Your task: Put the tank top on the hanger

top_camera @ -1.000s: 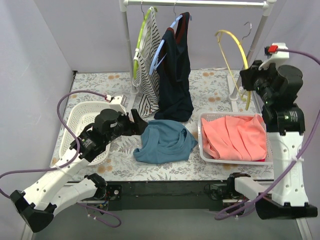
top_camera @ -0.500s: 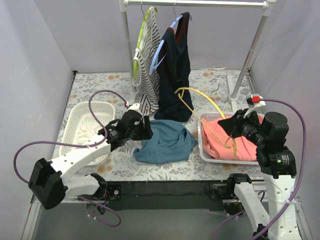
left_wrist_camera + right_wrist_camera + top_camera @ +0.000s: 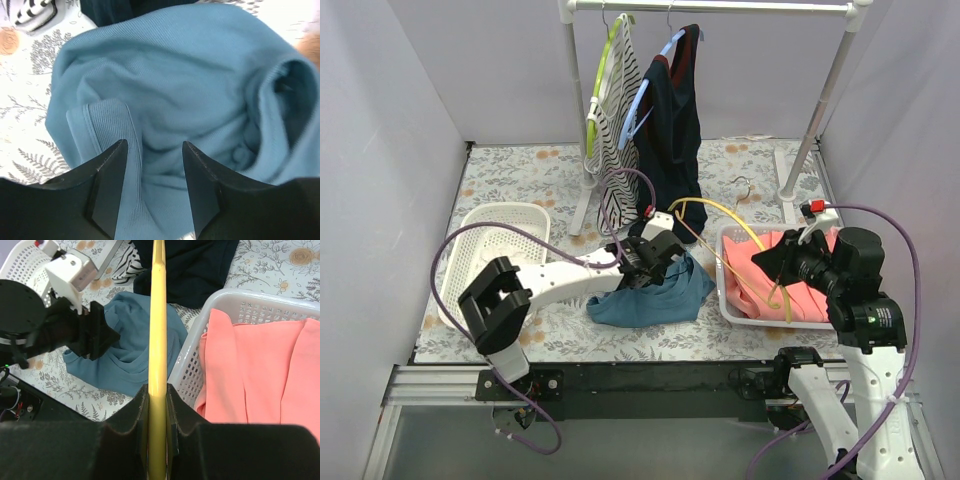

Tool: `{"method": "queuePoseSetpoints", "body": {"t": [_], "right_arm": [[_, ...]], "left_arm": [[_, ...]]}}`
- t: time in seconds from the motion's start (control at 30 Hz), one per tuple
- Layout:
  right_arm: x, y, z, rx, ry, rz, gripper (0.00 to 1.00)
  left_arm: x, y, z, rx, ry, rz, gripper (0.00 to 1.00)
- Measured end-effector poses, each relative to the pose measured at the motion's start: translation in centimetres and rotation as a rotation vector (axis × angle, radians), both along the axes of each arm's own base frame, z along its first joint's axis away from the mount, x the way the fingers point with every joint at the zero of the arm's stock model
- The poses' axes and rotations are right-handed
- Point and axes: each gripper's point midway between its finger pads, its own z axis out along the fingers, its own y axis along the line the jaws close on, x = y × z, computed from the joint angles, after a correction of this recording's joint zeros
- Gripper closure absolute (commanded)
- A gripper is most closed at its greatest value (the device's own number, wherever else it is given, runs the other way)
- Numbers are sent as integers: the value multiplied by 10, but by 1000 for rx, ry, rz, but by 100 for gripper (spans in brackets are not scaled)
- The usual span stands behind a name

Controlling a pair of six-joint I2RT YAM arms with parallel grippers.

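On the floral desk (image 3: 520,180), the crumpled teal tank top (image 3: 655,292) lies beside the white basket (image 3: 750,318), the yellow hanger (image 3: 735,218) arcs above that basket, clamped in the right tool (image 3: 778,278), while the left tool (image 3: 655,262) is closing over the tank top.

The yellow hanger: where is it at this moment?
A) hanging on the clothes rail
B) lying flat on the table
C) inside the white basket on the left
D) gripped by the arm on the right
D: the right wrist view shows the yellow hanger clamped in the right gripper, lifted off the table.
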Motion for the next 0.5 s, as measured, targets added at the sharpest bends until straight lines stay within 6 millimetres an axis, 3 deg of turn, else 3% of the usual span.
{"method": "queuePoseSetpoints", "body": {"t": [0.3, 0.5], "right_arm": [[0, 5, -2, -10, 12, 28, 99], [1, 13, 2, -24, 17, 74, 99]], "left_arm": [[12, 16, -34, 235, -19, 24, 58], [16, 25, -36, 287, -43, 47, 81]]}}
